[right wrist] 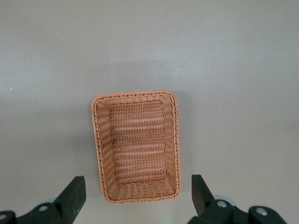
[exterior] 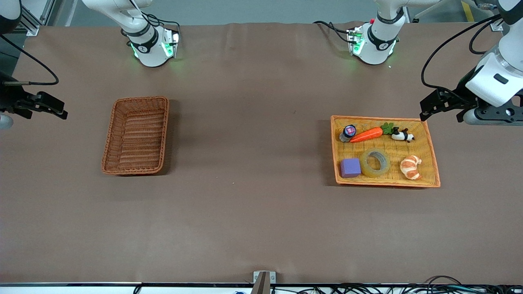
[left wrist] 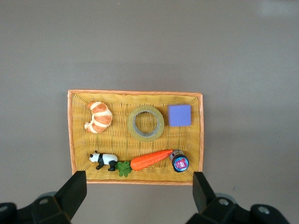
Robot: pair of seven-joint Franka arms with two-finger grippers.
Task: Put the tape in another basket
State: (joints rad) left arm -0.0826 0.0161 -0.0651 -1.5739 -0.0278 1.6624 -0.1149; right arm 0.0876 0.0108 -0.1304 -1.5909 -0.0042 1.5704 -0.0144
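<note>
You have the tape [exterior: 375, 162] lying flat in the orange tray [exterior: 434, 163] at the left arm's end of the counter [exterior: 253, 212], hole facing up, which leaves its ring wall free for one finger to go inside and one outside. It sits between the purple cube [exterior: 350, 168] and the croissant [exterior: 410, 166], close to both but apart from them, so you likely want to come straight down rather than sweep in from the side. Farther from the front camera in the same tray lie the carrot [exterior: 366, 134], the small bottle [exterior: 348, 132] and the panda figure [exterior: 403, 135], all well clear of the roll. Your left hand [exterior: 443, 105] hangs in the air by the tray's edge on the robots' side, fingers [left wrist: 74, 191] spread wide and holding nothing, and its wrist view takes in the whole tray, a good stance for choosing the approach. Your right hand [exterior: 45, 105] waits over the counter near the reddish-brown basket [exterior: 137, 135], also spread apart and empty. That basket stands empty at the right arm's end, well apart from the tray, so the roll may need a long carry or a handover between the arms
</note>
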